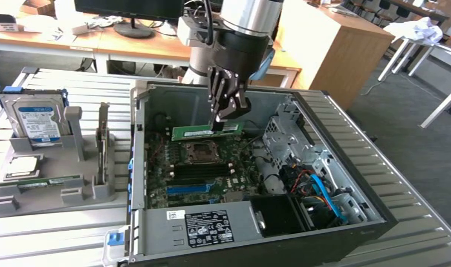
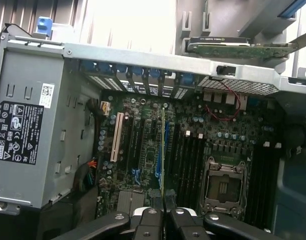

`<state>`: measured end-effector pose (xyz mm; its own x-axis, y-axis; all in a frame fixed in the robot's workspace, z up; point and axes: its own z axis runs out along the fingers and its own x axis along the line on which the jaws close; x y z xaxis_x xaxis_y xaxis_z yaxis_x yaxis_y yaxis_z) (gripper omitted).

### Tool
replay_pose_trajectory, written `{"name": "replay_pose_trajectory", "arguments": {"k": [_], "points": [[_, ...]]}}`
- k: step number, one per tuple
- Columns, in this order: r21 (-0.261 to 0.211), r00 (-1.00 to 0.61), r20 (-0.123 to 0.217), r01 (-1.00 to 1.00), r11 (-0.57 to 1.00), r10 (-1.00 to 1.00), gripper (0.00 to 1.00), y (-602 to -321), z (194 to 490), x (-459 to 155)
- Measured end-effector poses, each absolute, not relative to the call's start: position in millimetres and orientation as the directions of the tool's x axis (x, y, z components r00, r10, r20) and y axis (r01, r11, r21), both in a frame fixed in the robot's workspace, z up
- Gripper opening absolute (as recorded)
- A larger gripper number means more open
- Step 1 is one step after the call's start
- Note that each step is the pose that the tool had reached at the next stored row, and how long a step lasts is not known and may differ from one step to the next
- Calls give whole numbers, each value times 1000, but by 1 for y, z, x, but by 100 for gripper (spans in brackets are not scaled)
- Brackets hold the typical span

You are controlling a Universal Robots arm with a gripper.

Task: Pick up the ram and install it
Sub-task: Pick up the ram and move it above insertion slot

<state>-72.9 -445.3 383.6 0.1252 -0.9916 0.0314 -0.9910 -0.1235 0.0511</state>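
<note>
The ram [image 1: 205, 132], a thin green stick with a white sticker, hangs level above the motherboard inside the open computer case [image 1: 143, 167]. My gripper [image 1: 228, 122] is shut on it near its middle, a little toward the exterior view's right, reaching down from above. In the wrist view the ram [image 2: 163, 150] appears edge-on as a thin green line running away from my gripper [image 2: 163, 214]. It hovers over the board near the black memory slots [image 2: 193, 160], beside the bare processor socket [image 2: 225, 185]. In the exterior view it sits just above the socket [image 1: 199, 150].
A grey holder [image 1: 47, 194] at the exterior view's left carries a silver hard drive [image 1: 38, 119], a square processor chip [image 1: 23, 166] and another green strip [image 1: 43, 182]. The power supply [image 1: 203, 228] fills the case's near corner. The drive cage [image 1: 285, 133] and blue cables [image 1: 322, 192] crowd the right.
</note>
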Motion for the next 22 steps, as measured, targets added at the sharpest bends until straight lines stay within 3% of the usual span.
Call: {"name": "replay_pose_trajectory", "arguments": {"k": [22], "points": [[51,125,31,-991,-123,-992,13,-445,383,-51]]}}
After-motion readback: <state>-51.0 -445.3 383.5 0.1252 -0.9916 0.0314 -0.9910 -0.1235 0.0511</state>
